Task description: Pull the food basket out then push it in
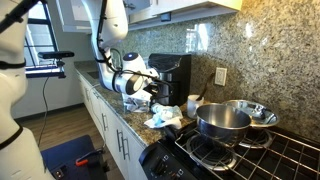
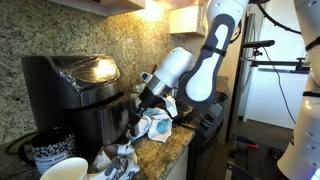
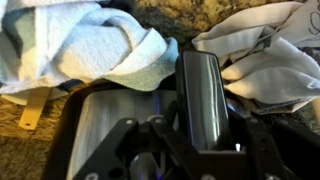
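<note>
The food basket (image 2: 103, 122) is the lower front part of a boxy black appliance (image 2: 70, 85) with rounded corners and a glossy top that catches the light. The appliance stands on the speckled granite table (image 2: 172, 142), its back near a wall of the same stone. The basket's front faces out along the table toward the gripper (image 2: 138, 108), so its long axis runs from the appliance toward the arm. I cannot tell whether it sits fully in.

In the wrist view a smooth, shiny dark bar (image 3: 200, 90) runs up the picture, with a brushed grey surface (image 3: 100, 125) beside it. The gripper's black parts crowd the bottom edge. Its fingers are most likely pressed on the bar.

Soft, crumpled white cloths (image 3: 90, 45) lie just beyond the bar. In an exterior view two round polished steel pots (image 1: 222, 120) sit on a black stove (image 1: 250, 155), and a white cup (image 1: 193, 103) stands near the appliance.
</note>
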You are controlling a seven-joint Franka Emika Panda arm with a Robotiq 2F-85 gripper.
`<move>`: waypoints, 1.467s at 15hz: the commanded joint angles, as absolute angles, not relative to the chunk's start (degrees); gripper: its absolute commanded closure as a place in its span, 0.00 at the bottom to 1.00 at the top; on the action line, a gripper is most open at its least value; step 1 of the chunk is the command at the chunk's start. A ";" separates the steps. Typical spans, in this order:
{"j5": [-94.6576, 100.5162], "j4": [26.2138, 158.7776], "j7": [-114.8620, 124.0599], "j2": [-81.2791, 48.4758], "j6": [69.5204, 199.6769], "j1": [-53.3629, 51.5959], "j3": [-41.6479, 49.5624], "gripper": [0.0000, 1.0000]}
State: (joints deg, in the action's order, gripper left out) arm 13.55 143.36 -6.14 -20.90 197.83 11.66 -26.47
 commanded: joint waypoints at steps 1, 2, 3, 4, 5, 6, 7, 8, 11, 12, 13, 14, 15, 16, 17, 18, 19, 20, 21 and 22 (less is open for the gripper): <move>16.41 142.91 -4.45 -24.83 197.83 17.03 -31.73 0.85; 16.37 143.23 -4.84 -25.35 197.84 17.52 -32.01 0.85; 16.51 143.44 -4.97 -25.87 197.94 18.23 -32.60 0.85; 16.40 143.71 -5.24 -25.98 198.04 18.47 -32.72 0.85; 16.13 144.11 -5.41 -26.06 198.13 18.38 -32.56 0.85; 16.10 144.37 -5.50 -26.16 198.16 18.52 -32.62 0.85; 16.09 144.48 -5.51 -26.04 197.73 18.67 -32.69 0.85; 15.81 144.63 -5.59 -25.75 197.55 18.41 -32.39 0.85; 16.22 144.92 -5.43 -25.95 197.11 19.03 -32.82 0.85; 17.17 145.05 -5.09 -26.34 196.71 20.29 -33.96 0.85; 18.57 145.38 -4.82 -26.68 196.05 22.11 -35.57 0.85; 19.34 145.77 -4.87 -26.73 195.83 23.18 -36.30 0.85; 20.34 146.30 -4.86 -26.73 195.39 24.71 -37.26 0.85; 21.21 146.77 -4.84 -26.80 195.10 26.22 -38.22 0.85; 21.39 147.31 -4.92 -26.39 195.00 27.00 -38.37 0.85; 21.54 147.88 -4.93 -26.06 194.99 27.90 -38.66 0.85; 21.89 148.25 -4.92 -26.09 195.07 28.91 -39.22 0.85; 22.12 148.60 -4.94 -25.91 195.01 29.69 -39.58 0.85; 22.57 148.82 -4.95 -25.97 195.01 30.55 -40.03 0.85; 22.96 148.98 -4.93 -26.06 195.01 31.36 -40.51 0.85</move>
State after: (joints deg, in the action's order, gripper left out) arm 21.58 144.95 -6.24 -25.68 198.05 27.79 -39.30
